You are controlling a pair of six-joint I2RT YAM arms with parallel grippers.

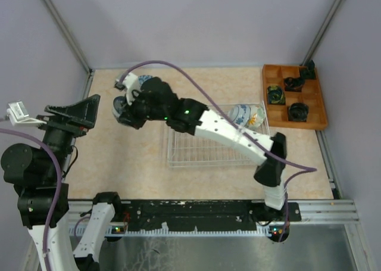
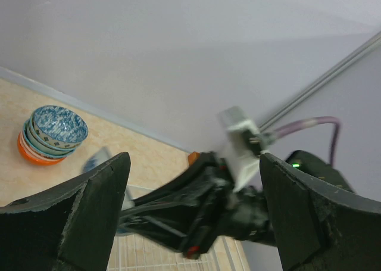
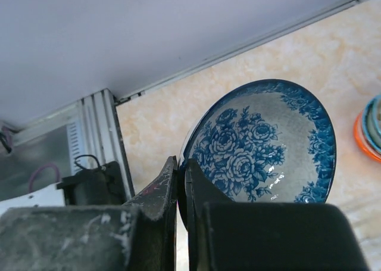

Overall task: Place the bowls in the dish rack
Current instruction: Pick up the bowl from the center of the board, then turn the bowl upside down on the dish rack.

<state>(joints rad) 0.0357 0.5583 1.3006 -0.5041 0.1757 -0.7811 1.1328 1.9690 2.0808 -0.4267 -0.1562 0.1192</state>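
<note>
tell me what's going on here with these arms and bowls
The right arm is stretched across to the far left of the table, and the right gripper is shut on the rim of a blue floral bowl, next to the stack of bowls. The dish rack in the middle holds two bowls at its far right corner. The left gripper hangs open, holding nothing.

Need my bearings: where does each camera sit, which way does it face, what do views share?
Top external: above and behind the bases, looking down at the table and dish rack; both arms show.
Left wrist: on the left arm, facing the bowl stack and right arm; left jaws open at the edges.
Right wrist: looks along the right jaws, shut on the rim of the flowered bowl, table beyond.
Shared: the bowl stack shows in both wrist views.
</note>
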